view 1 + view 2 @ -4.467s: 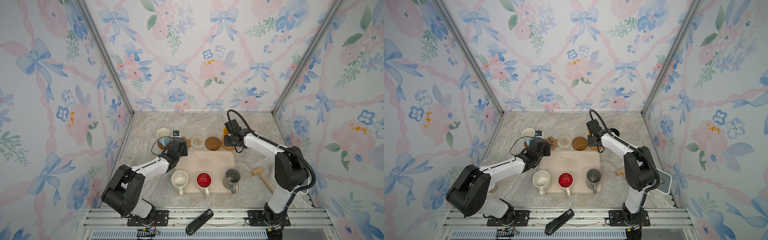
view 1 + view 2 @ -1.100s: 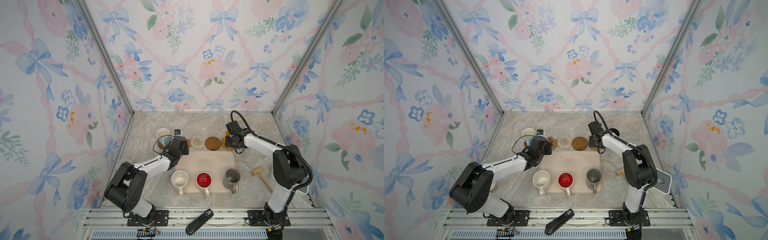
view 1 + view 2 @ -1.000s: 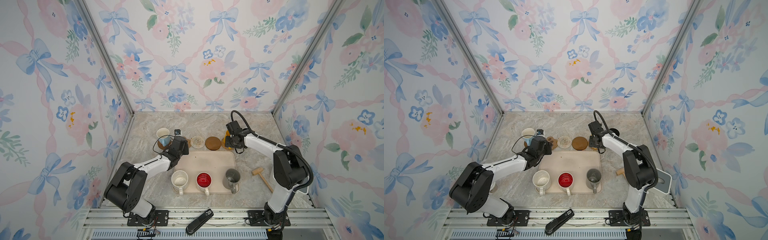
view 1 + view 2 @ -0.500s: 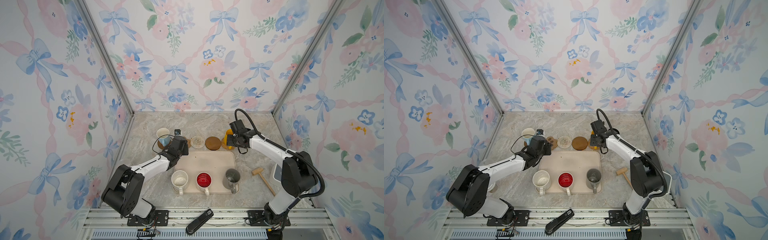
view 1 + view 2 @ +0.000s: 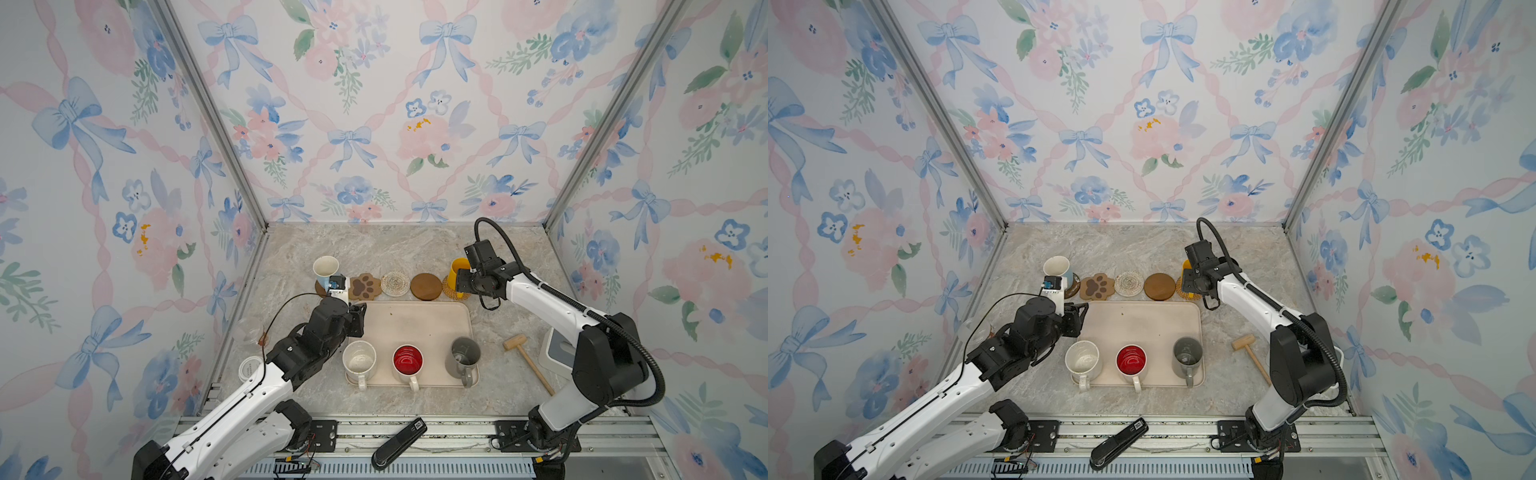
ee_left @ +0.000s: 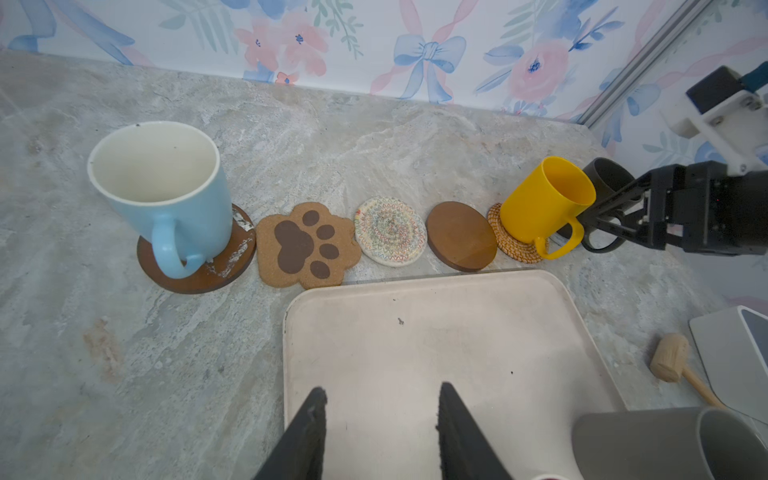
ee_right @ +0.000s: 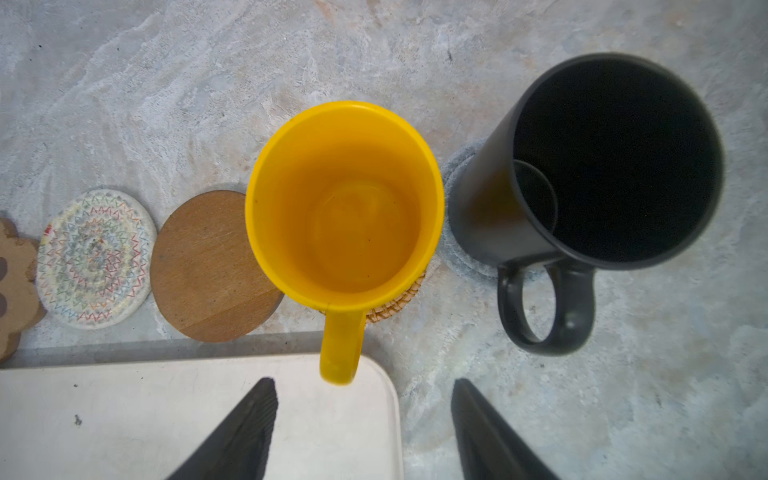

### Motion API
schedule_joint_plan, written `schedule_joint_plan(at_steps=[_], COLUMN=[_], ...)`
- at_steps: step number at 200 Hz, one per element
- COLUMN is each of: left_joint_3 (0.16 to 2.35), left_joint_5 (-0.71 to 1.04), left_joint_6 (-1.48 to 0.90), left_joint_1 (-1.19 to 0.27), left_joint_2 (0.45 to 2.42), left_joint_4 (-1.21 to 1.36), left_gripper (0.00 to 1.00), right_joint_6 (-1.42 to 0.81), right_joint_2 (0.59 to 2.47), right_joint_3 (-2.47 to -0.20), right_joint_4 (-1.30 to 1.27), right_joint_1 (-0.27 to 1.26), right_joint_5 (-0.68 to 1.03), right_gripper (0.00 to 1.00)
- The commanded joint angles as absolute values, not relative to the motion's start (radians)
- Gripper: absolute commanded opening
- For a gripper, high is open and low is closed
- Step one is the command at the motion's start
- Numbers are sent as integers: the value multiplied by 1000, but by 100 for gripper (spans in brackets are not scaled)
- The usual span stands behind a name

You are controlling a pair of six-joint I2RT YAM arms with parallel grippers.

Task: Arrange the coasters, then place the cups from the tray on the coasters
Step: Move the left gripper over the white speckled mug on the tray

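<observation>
No legible text, label, brand or number anywhere.

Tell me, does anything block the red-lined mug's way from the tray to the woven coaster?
Nothing visible does. Only bare tray and tabletop lie between the red-lined mug and the woven coaster; the paw coaster and wooden disc beside it are flat and empty. The open left gripper hovers aside.

The left arm [image 5: 257,386] stretches forward from its base, well above the table, and the left gripper [image 6: 382,388] has its jaws apart with nothing between them. The right arm [image 5: 552,303] reaches to the back; the right gripper [image 7: 363,380] has its jaws spread wide, also empty.
</observation>
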State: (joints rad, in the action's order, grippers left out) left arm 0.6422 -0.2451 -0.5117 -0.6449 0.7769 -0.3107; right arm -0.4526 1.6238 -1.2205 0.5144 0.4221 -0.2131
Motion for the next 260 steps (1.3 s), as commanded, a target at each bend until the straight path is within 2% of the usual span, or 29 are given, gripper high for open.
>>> schedule_joint_plan(at_steps=[1, 39, 128, 189, 231, 260], left_joint_3=[610, 600, 578, 595, 601, 633], left_joint_5=[-205, -161, -29, -67, -31, -38], left_joint_6=[-562, -599, -649, -756, -770, -804], left_joint_1=[-652, -668, -819, -975, -1006, -1025], left_joint_2=[715, 723, 746, 756, 679, 694], left_joint_4=[-405, -487, -520, -629, -635, -740], left_gripper=[41, 42, 40, 37, 31, 30], right_joint_6=[-440, -437, -431, -427, -424, -422], right_joint_2=[1634, 1638, 1649, 1649, 1649, 1649], right_joint_3=[-1216, -1220, -1223, -1217, -1216, -1215], right_joint_4=[499, 496, 487, 474, 470, 466], right_joint_1=[434, 441, 447, 447, 449, 450], right_joint_5=[-194, -189, -170, -154, -141, -132], right_gripper=[70, 70, 70, 70, 70, 70])
